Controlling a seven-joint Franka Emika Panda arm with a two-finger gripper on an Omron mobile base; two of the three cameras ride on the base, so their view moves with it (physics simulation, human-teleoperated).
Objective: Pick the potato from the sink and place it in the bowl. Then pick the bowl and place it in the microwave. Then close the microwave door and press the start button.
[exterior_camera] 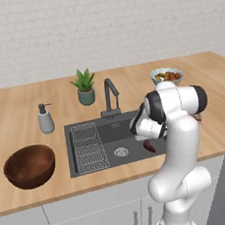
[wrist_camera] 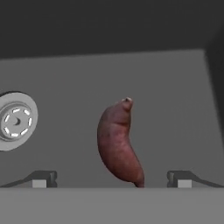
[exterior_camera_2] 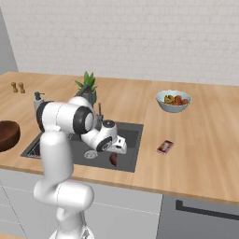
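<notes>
Hovering over the sink [exterior_camera: 112, 134], my gripper [wrist_camera: 111, 180] stands spread, still above the potato [wrist_camera: 117, 144] beside the drain [wrist_camera: 15, 120], not yet down around it.

Glossy white rounded arm [exterior_camera: 179, 141] segments, dark joint bands (gripper [wrist_camera: 111, 179] fingertips dark).
</notes>
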